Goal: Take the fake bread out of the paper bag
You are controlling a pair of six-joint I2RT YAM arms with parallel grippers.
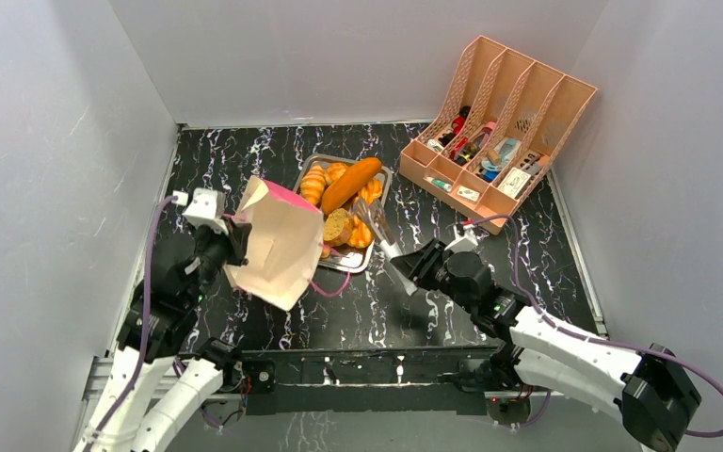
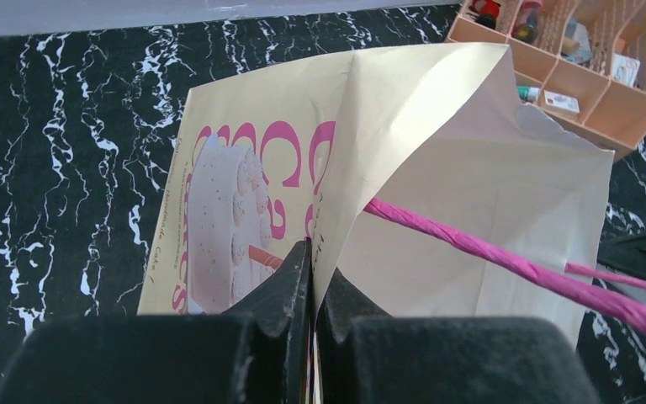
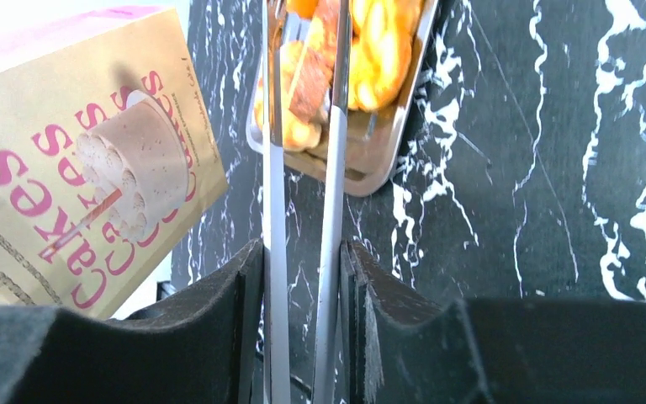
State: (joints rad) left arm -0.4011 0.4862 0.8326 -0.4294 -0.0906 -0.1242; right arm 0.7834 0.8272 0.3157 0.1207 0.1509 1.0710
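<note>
Clamped on tongs [image 1: 377,231], right gripper [image 1: 412,266] aims at fake bread [image 1: 348,184], eleven o'clock; left gripper [image 2: 311,257] pinches paper bag [image 1: 278,245] at nine.

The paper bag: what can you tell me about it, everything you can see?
The paper bag is cream paper with a magenta end, pink "Cakes" lettering, a dessert picture and pink cord handles. It is creased and held tilted, magenta end farthest from the arms, next to the bread tray. The left gripper pinches one edge.
</note>
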